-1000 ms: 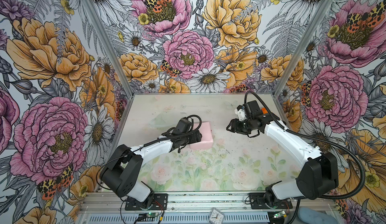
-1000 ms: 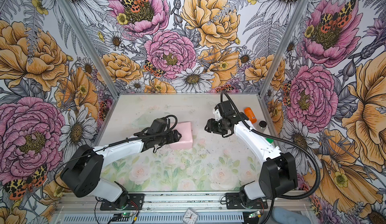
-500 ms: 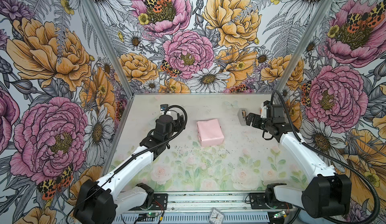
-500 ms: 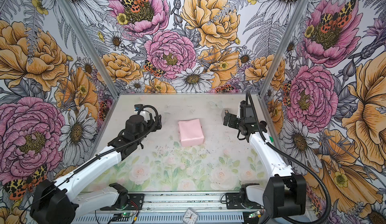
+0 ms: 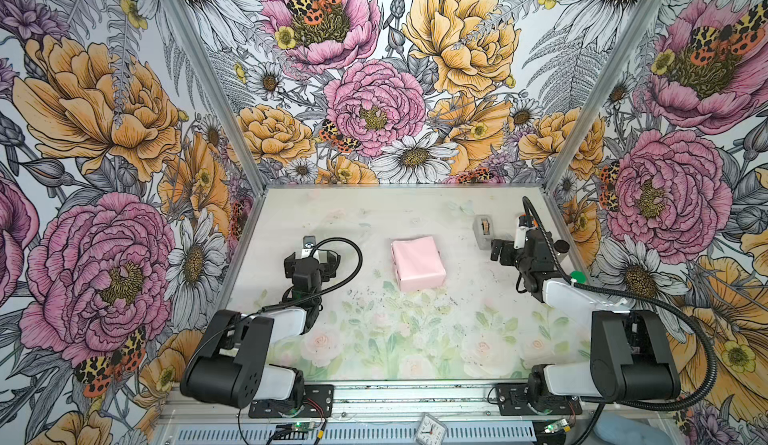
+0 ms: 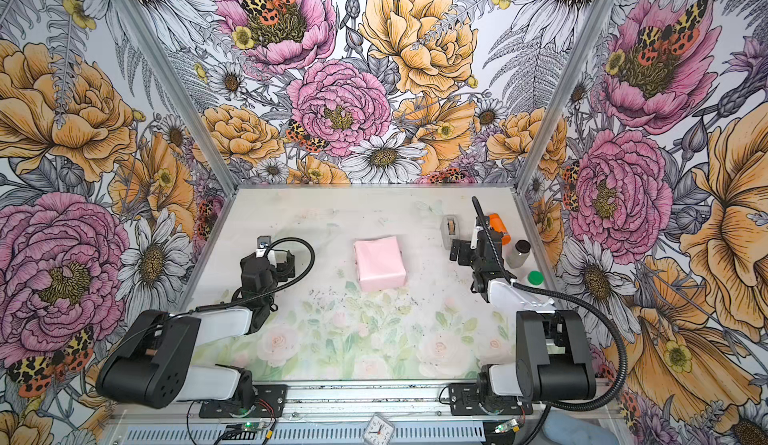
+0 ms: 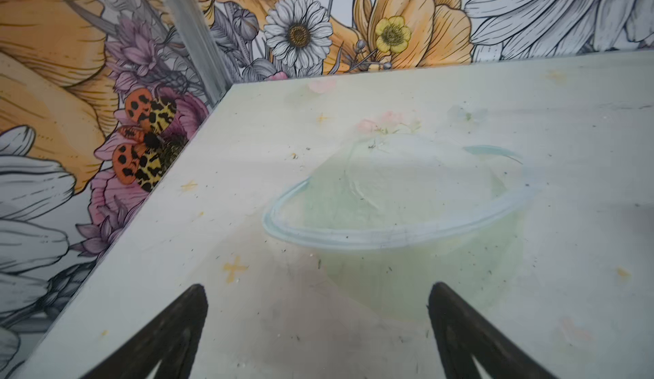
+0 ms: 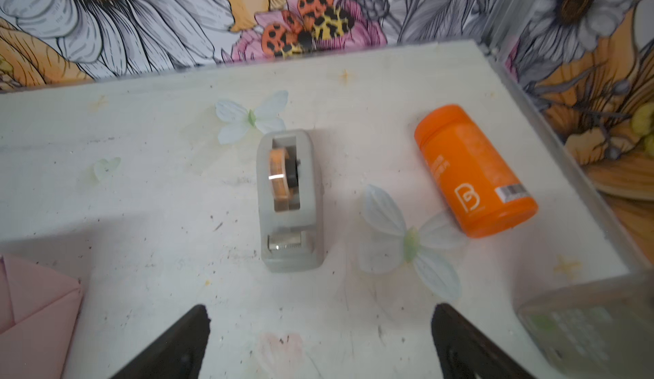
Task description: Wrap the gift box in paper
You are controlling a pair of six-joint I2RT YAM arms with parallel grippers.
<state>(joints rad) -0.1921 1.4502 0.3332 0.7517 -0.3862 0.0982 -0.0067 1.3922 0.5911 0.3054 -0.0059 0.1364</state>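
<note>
Centrally, the paper (image 5: 417,263) is seen folded pale-pink side out into a squat, box-shaped parcel on the surface (image 5: 374,339); the gift box is covered by it and cannot be made out. The parcel is placed between the two arms, well apart from both, towards the far half of the surface, and is touched by nothing. In the right wrist view a corner of the paper (image 8: 32,310) is shown with creased triangular folds. The left claw (image 5: 311,256) is held to the left of the parcel, released, with its jaws spread wide and nothing gripped between them; in the left wrist view it is seen over bare surface marked with a faint printed ring. The right claw (image 5: 500,249) is held at the far right, likewise released and empty, its jaws shown wide apart in the right wrist view. Just on its far side a grey tape dispenser (image 8: 288,200) is stood upright, and an orange bottle (image 8: 474,172) is laid on its side further right. In a top view a clear jar (image 6: 519,252) with a black lid and a green cap (image 6: 535,276) are found near the right wall.
</note>
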